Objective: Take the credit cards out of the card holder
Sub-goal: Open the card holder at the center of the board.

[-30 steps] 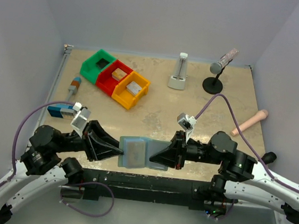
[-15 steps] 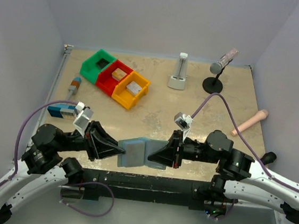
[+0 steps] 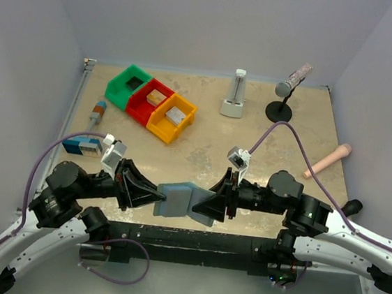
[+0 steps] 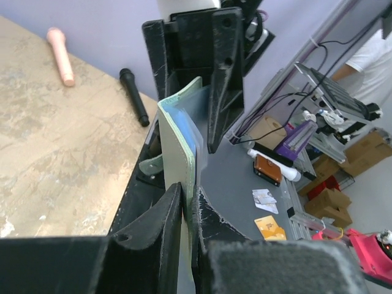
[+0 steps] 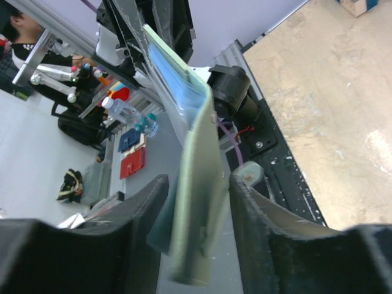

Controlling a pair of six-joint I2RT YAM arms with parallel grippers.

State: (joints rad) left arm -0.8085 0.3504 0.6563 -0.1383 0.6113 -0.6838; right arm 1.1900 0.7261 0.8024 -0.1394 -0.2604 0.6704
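Card holder [image 3: 178, 200], one, pinched in left end effector [image 3: 160, 198]; right end effector [image 3: 199, 207] gapes around it.

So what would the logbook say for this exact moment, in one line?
left gripper: shut on card holder | right gripper: open around its other panel | holder: held aloft | blue card: in its pocket, not out

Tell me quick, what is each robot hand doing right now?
Left gripper: jaws closed on the card holder.
Right gripper: jaws open, one on each side of the card holder, not clamping it.
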